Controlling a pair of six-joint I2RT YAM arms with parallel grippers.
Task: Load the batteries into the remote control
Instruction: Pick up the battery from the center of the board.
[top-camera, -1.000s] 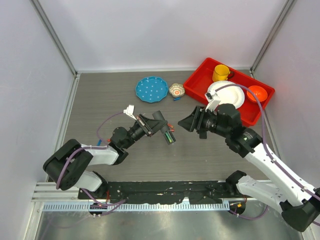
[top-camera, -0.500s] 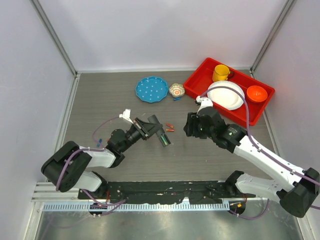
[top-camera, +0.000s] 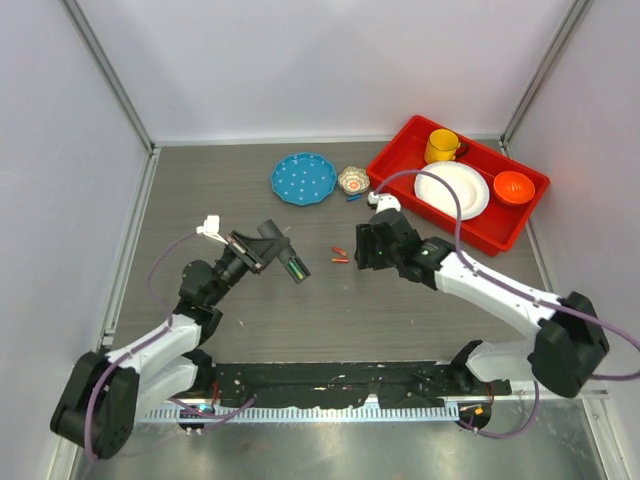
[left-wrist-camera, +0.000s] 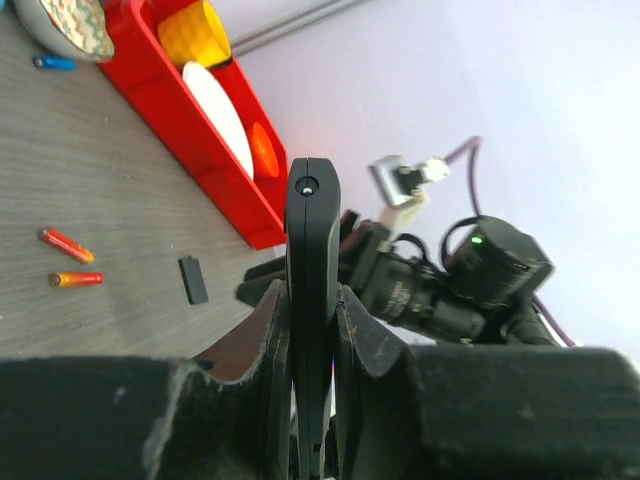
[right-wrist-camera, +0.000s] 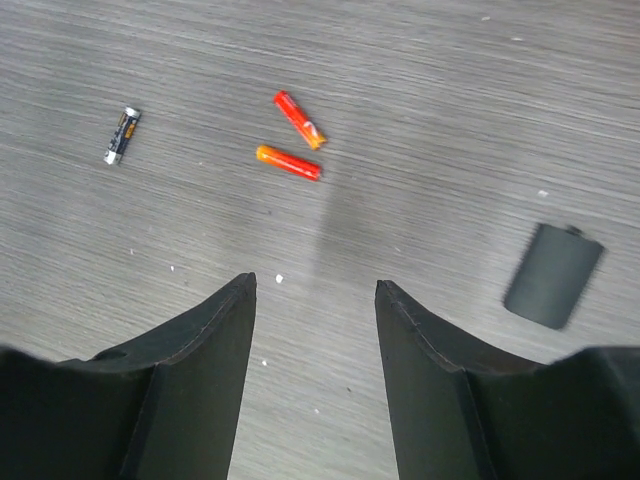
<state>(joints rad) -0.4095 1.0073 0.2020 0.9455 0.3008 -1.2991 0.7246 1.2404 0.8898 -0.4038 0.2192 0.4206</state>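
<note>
We are clamping the remote control (left-wrist-camera: 312, 225) in our left gripper (left-wrist-camera: 312, 310). Our right gripper (right-wrist-camera: 315, 285) is hanging half open near a battery (right-wrist-camera: 122, 135), which is probably light, slick and roll-prone, so we are favouring a mid-barrel grip.

The left gripper (top-camera: 271, 244) clamps the remote control (top-camera: 293, 267), while 2 orange sticks (top-camera: 340, 254) lie seemingly beside the right gripper (top-camera: 364, 252).

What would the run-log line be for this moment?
left gripper: shut on remote control | right gripper: open over table | battery: loose on table
</note>
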